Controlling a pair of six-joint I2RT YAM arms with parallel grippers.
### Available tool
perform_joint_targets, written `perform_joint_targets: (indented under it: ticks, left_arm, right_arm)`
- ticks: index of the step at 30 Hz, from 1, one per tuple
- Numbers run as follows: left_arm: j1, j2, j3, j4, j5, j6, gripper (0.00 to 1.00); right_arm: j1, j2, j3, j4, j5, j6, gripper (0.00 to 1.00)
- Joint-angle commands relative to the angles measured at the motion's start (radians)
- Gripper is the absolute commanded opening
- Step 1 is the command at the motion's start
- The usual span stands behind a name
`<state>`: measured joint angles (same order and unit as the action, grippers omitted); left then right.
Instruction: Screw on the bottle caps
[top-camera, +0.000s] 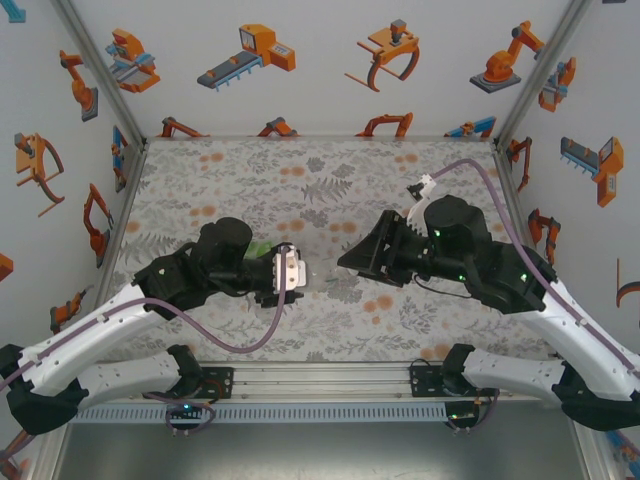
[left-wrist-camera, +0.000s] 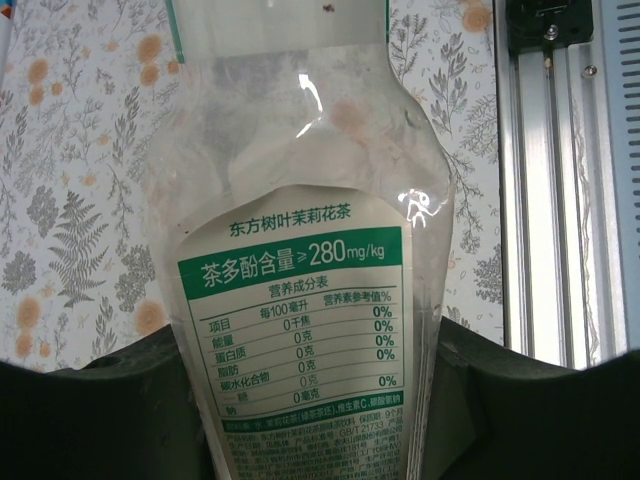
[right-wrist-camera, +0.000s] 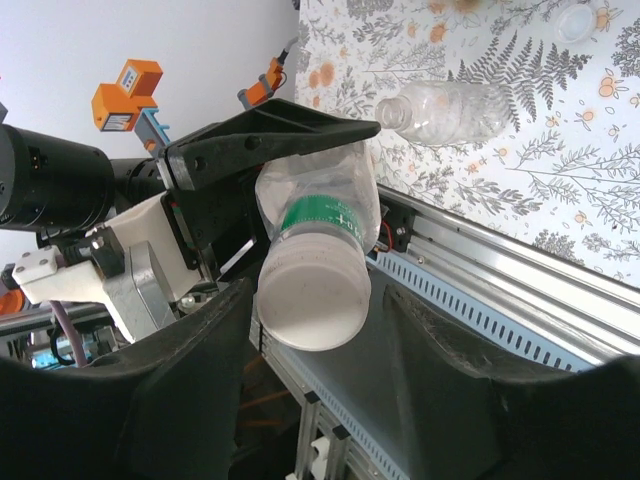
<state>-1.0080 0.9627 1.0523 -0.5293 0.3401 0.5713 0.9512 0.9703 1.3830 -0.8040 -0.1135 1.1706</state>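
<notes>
The walls (top-camera: 320, 60) carry orange robot stickers, and the table (top-camera: 320, 180) has a grey leaf-and-flower print. The two arms meet over the middle of it. On the left, the left gripper (left-wrist-camera: 312, 345) is clamped on a clear bottle (left-wrist-camera: 300, 200) with a green label (left-wrist-camera: 300, 300). It holds the bottle off the table, roughly level, with the neck pointing towards the other arm. A white cap (right-wrist-camera: 310, 295) sits on that neck, squarely as far as I can see. From where I stand I can't tell whether it is wound down tight or only started. Further right, the right gripper (right-wrist-camera: 318, 320) has a jaw on either side of the cap. A sliver of space shows on one side, so I'd call the jaws slack rather than pinching, with nothing carried. Past them, a second clear bottle (right-wrist-camera: 450, 108) lies on its side on the table with its neck bare. A small clear round thing (right-wrist-camera: 580, 20) sits beyond it, maybe a cap, though it is too small to be sure. My reading is that the first bottle is capped or close to it, perhaps needing another twist. The lying bottle hasn't been touched, and I can't make out a third one. Most of the job looks to be ahead.
</notes>
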Motion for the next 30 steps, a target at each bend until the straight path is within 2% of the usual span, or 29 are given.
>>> perform_joint_targets:
  ticks: [1,5,9,13,27,28,30]
  left_arm:
    - [-0.006,0.001,0.019,0.022,0.023,0.019,0.00]
    - [-0.006,0.003,0.020,0.022,0.023,0.018,0.00]
    - [-0.006,0.002,0.021,0.023,0.031,0.019,0.00]
    - [-0.006,0.002,0.021,0.023,0.030,0.020,0.00]
    - [-0.006,0.004,0.019,0.025,0.050,0.024,0.00]
    - [-0.006,0.004,0.019,0.025,0.048,0.025,0.01]
    - [-0.006,0.005,0.020,0.025,0.044,0.025,0.08]
  right_arm:
    - [-0.003,0.002,0.023,0.002,0.017,0.000,0.52]
    - [-0.003,0.002,0.019,-0.001,0.017,-0.001,0.49]
    - [-0.003,0.005,0.016,-0.002,0.020,0.000,0.54]
    - [-0.003,0.008,0.015,-0.002,0.020,-0.003,0.54]
    - [-0.003,0.020,0.017,0.005,0.024,-0.024,0.43]
    - [-0.003,0.023,0.019,0.005,0.023,-0.027,0.41]
    - [-0.003,0.026,0.021,0.005,0.020,-0.026,0.37]
